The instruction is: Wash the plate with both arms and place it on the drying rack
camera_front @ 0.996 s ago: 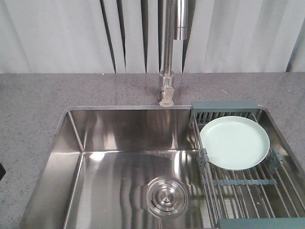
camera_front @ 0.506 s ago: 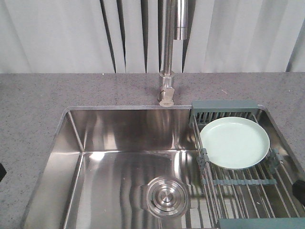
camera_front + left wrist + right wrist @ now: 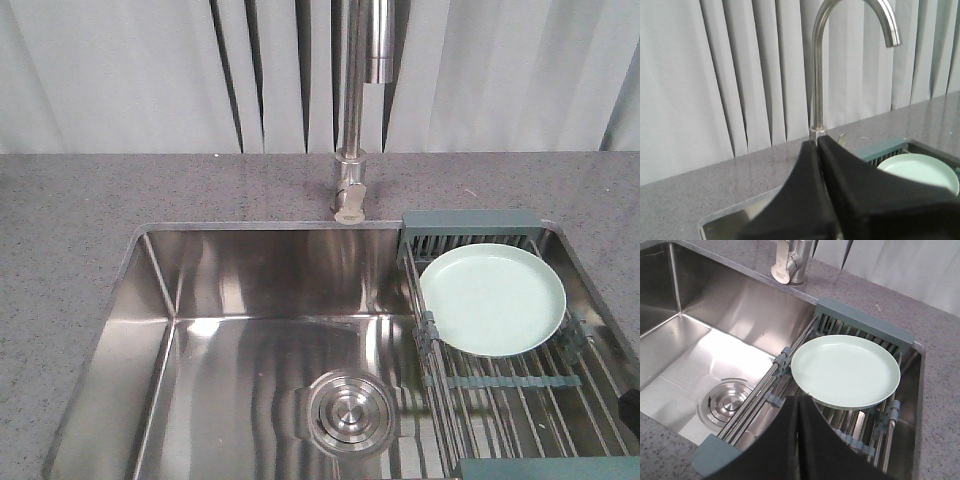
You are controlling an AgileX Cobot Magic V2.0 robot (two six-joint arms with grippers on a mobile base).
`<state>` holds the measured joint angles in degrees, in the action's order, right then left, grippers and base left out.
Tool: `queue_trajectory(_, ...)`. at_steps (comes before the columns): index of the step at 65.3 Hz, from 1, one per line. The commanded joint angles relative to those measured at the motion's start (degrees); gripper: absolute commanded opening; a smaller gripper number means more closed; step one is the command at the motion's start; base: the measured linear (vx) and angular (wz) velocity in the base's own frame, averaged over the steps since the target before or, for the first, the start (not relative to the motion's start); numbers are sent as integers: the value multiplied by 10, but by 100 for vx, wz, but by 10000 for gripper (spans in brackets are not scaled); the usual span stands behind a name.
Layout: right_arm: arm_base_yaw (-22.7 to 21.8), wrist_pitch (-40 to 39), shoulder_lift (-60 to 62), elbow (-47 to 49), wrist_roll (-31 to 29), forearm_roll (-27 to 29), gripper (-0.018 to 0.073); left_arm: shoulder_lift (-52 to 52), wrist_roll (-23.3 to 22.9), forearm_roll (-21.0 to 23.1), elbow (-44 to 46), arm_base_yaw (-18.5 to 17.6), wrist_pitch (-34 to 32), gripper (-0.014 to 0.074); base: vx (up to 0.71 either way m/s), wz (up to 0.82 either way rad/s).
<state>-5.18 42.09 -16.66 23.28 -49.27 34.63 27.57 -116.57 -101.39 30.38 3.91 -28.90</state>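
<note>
Sink basin (image 3: 240, 350): steel, round drain at its floor.
Drying rack (image 3: 500, 385): spans the basin's right side.
Plate (image 3: 492, 299): flat on the rack rods, far end.
Left gripper (image 3: 818, 145): fingers pressed together, holding nothing.
Right gripper (image 3: 797, 402): fingers pressed together, in the air by the rack's near right corner.

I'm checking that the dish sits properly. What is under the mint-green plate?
The round mint-green plate lies on the steel rods of the grey-blue drying rack, which spans the shiny steel sink basin. The rods directly beneath the plate are covered, so nothing there can be seen.
</note>
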Motion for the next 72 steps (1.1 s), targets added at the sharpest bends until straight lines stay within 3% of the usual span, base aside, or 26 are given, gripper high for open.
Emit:
queue_trajectory(1, -2, -33, -6, 15, -2, 8, -1, 54, -28, 5, 66, -3, -2, -6, 0, 0)
queue_trajectory(15, -2, -25, -6, 15, 0, 3, -1, 207, -59, 8, 166, -3, -93, -6, 0, 0)
queue_trajectory(41, -2, -21, -6, 15, 15, -4, -1, 502, -59, 105, 321, -5, -281, -6, 0, 0)
queue_trajectory(47, -2, -21, -6, 15, 15, -4, -1, 556, -59, 118, 349, -21, -291, -6, 0, 0)
queue_trajectory(72, -2, -21, -6, 15, 25, -6, -1, 726, -59, 154, 459, -155, -250, -6, 0, 0)
